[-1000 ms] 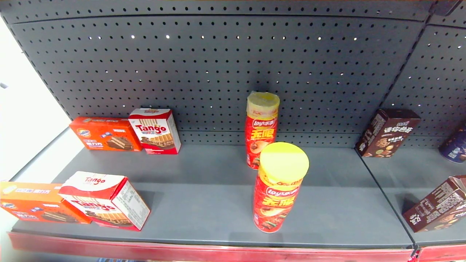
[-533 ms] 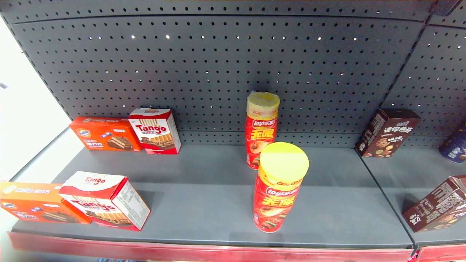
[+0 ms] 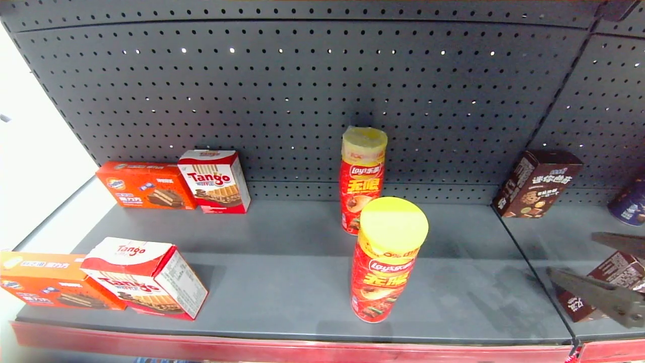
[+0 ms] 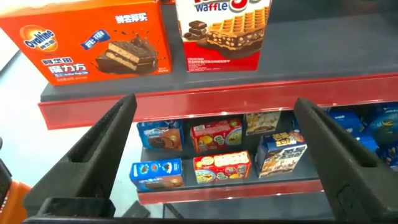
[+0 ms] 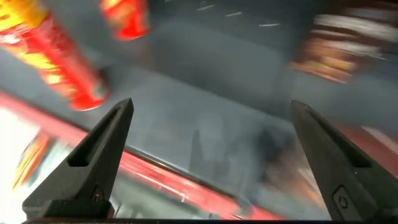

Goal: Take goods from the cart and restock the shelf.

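The grey shelf (image 3: 282, 272) carries two red chip cans with yellow lids, one near the front (image 3: 385, 259) and one by the back panel (image 3: 362, 179). My right gripper (image 3: 572, 254) hangs open and empty at the shelf's right end, just in front of a tilted brown box (image 3: 624, 269). In the right wrist view that gripper (image 5: 211, 106) faces the shelf, with the front can (image 5: 62, 62) off to one side. My left gripper (image 4: 214, 102) is open and empty, in front of the shelf's red edge (image 4: 205, 102), facing an orange box (image 4: 93, 40) and a waffle box (image 4: 224, 31).
Orange and waffle boxes stand at back left (image 3: 214, 181) and front left (image 3: 146, 277). Another brown box (image 3: 536, 184) and a blue can (image 3: 630, 204) stand on the right section. A lower shelf (image 4: 217, 186) holds several small boxes. The middle of the upper shelf holds the two chip cans.
My right gripper has come into the head view from the right edge, in front of the tilted brown box. The goods on the shelf have not moved.
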Controlling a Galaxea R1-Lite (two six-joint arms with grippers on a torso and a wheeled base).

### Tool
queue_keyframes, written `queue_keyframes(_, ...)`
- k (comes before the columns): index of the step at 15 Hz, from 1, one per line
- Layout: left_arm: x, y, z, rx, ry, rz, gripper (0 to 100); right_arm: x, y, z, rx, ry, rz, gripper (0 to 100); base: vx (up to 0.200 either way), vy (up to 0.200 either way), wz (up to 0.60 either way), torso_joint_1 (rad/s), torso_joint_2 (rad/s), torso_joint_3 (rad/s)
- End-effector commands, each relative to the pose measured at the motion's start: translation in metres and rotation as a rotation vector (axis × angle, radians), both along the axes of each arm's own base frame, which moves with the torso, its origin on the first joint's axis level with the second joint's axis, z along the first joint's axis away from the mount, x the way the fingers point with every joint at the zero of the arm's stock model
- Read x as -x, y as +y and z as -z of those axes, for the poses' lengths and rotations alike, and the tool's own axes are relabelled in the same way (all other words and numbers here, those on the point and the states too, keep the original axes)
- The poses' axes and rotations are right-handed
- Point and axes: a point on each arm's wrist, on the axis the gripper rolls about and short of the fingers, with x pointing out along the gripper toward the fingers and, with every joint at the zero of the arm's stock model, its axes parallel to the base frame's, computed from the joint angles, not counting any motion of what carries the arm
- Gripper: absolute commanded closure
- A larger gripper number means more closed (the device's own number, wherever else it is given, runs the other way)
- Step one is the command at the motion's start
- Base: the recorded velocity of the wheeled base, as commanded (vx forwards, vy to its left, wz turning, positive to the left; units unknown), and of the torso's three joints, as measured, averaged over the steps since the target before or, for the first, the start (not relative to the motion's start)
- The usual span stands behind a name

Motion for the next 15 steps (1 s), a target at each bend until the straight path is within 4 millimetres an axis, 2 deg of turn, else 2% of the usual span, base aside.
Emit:
queue_keyframes(1,0.0,0.0,0.0,0.0,0.004,0.0,0,-0.036,0.037,0.01,0.056,0.101,-0.123,0,0.0,0.0,0.0,0.0,0.0,0.0)
queue_keyframes(8,0.0,0.0,0.0,0.001,0.004,0.0,0,-0.049,0.067,0.033,0.124,0.209,-0.227,0,0.0,0.0,0.0,0.0,0.0,0.0)
queue_keyframes(15,0.0,0.0,0.0,0.004,0.004,-0.003,0,-0.071,0.091,0.041,0.145,0.235,-0.255,0,0.0,0.0,0.0,0.0,0.0,0.0)
